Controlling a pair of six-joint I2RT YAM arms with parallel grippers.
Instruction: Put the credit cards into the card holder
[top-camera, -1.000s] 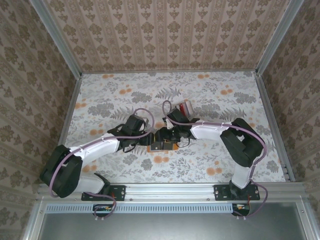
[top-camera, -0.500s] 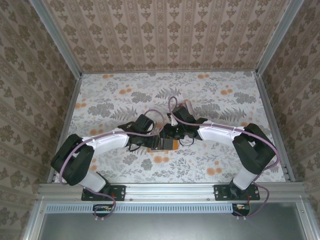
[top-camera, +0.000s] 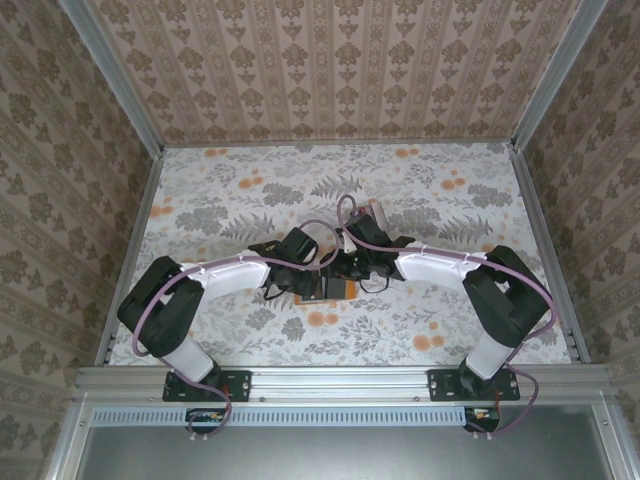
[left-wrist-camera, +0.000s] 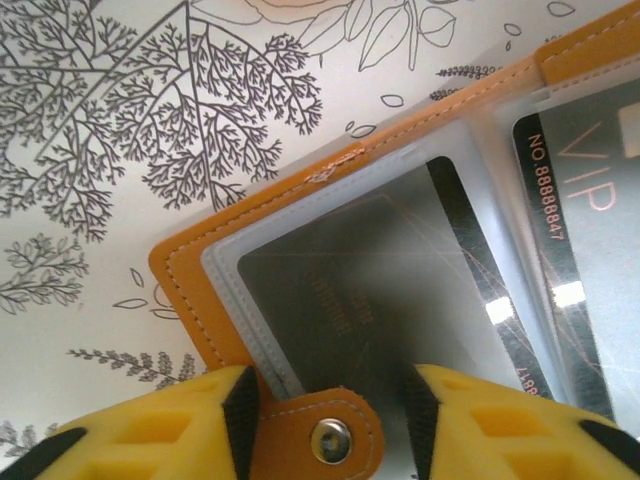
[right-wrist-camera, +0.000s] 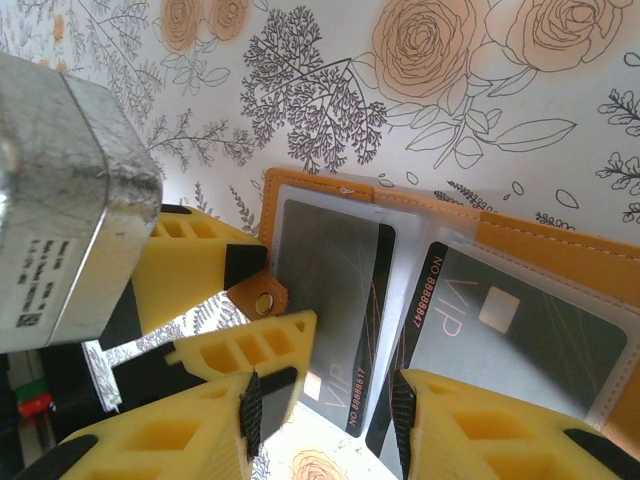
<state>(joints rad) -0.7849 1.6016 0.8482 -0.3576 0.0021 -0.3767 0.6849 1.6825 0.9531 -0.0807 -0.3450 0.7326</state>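
Note:
The orange card holder (top-camera: 341, 291) lies open on the flowered table, its clear sleeves facing up (left-wrist-camera: 260, 215) (right-wrist-camera: 560, 245). A dark VIP card (right-wrist-camera: 345, 300) sits in the left sleeve with its lower end sticking out, and another dark card (right-wrist-camera: 520, 330) fills the right sleeve. My left gripper (left-wrist-camera: 325, 400) is open, its yellow fingers on either side of the holder's snap tab (left-wrist-camera: 331, 438). My right gripper (right-wrist-camera: 325, 412) is open over the protruding card end, facing the left gripper (right-wrist-camera: 245, 305). A small red and grey stack of credit cards (top-camera: 376, 212) lies just beyond the right wrist, half hidden by a cable.
Both wrists meet over the holder at the table's middle (top-camera: 325, 270). The left arm's silver metal housing (right-wrist-camera: 60, 190) hangs close beside my right gripper. Aluminium rails (top-camera: 540, 240) and patterned walls enclose the table (top-camera: 220, 200).
The left arm has reached further right, bringing its gripper onto the holder's snap tab. The right wrist shifted slightly, then held. Both grippers' jaws have narrowed a little.

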